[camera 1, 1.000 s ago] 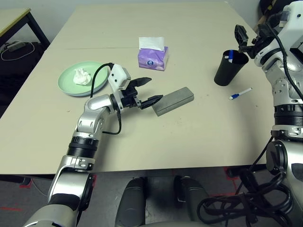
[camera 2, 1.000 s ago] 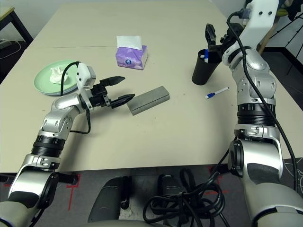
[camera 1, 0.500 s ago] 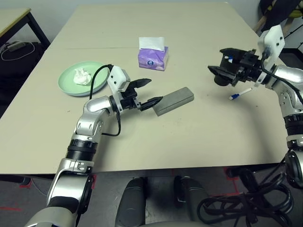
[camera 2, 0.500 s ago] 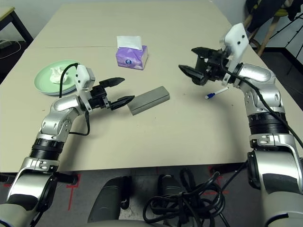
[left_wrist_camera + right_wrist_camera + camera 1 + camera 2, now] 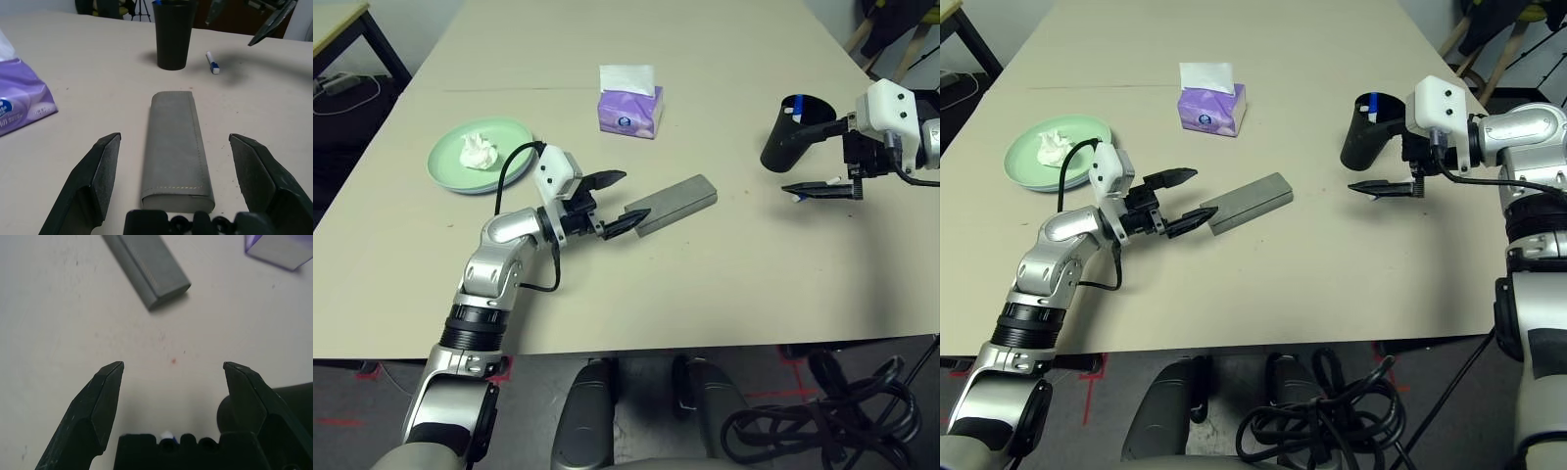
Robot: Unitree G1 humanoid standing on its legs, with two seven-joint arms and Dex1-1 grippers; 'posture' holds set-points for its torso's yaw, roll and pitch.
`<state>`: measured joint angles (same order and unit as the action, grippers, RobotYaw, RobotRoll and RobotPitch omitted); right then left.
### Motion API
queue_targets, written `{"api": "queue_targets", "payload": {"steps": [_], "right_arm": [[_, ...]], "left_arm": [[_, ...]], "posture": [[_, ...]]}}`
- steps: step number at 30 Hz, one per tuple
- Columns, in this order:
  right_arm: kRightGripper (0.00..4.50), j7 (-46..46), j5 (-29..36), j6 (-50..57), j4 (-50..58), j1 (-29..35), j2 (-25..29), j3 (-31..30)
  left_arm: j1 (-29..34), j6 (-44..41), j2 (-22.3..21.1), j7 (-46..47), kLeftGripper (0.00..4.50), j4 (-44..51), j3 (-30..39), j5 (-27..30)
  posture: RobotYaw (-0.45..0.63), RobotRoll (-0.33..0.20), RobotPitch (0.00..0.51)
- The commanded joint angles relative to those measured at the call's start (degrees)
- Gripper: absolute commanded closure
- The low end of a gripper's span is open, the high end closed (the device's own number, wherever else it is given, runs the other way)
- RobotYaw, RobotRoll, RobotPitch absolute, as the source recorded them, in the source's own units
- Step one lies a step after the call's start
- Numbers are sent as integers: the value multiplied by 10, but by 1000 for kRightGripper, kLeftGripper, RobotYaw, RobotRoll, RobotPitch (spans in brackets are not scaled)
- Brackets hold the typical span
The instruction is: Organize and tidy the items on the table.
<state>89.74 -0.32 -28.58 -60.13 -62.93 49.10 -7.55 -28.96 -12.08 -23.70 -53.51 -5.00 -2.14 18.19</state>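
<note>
The grey glasses case (image 5: 675, 204) lies slantwise mid-table. My left gripper (image 5: 619, 201) is open right at its near end, one finger either side, not touching it (image 5: 173, 137). The black cup (image 5: 788, 132) stands upright at the right with a blue-capped pen in it. My right gripper (image 5: 808, 159) is open beside the cup, hovering over the blue-white pen (image 5: 212, 62) on the table. A crumpled white tissue wad (image 5: 478, 150) sits in the pale-green plate (image 5: 450, 168) at the left. Sunglasses are out of view; the light-blue plate's rim shows under the pale-green plate.
A purple tissue box (image 5: 629, 103) stands at the back middle of the beige table (image 5: 705, 294). A smaller black-legged desk (image 5: 342, 15) is off the far left corner. Bare tabletop stretches along the front and between case and cup.
My right arm swung down from above the cup, passed in front of it, and now hovers open over the pen. The left gripper stays at the case. The camera shifted slightly.
</note>
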Motion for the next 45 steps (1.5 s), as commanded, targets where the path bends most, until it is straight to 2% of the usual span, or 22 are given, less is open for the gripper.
{"api": "queue_targets", "payload": {"steps": [1, 7, 13, 19, 27, 33, 45], "right_arm": [[26, 13, -48, -66, -42, -31, 24, -26], [26, -18, -111, -130, -85, -64, 32, -54], [26, -127, -237, -187, -113, -103, 49, -130], [26, -180, -292, -208, -134, -134, 37, -164], [26, -207, -323, -225, -145, -156, 17, -183], [26, -248, -364, -231, -155, -166, 22, -209], [26, -284, -388, -237, -165, -157, 17, -223]], "left_arm": [[7, -3, 3, 6, 0, 16, 3, 9], [11, -5, 1, 11, 0, 24, 4, 12], [18, -18, -1, 18, 0, 48, 4, 17], [21, -27, 1, 23, 0, 59, 4, 19], [27, -33, 1, 32, 0, 71, 5, 19], [29, -36, 0, 39, 0, 78, 9, 20], [31, -36, -2, 45, 0, 82, 11, 20]], "posture": [[88, 0, 273], [87, 0, 295], [83, 0, 330], [95, 0, 349], [120, 0, 355], [129, 0, 353], [142, 0, 345]]}}
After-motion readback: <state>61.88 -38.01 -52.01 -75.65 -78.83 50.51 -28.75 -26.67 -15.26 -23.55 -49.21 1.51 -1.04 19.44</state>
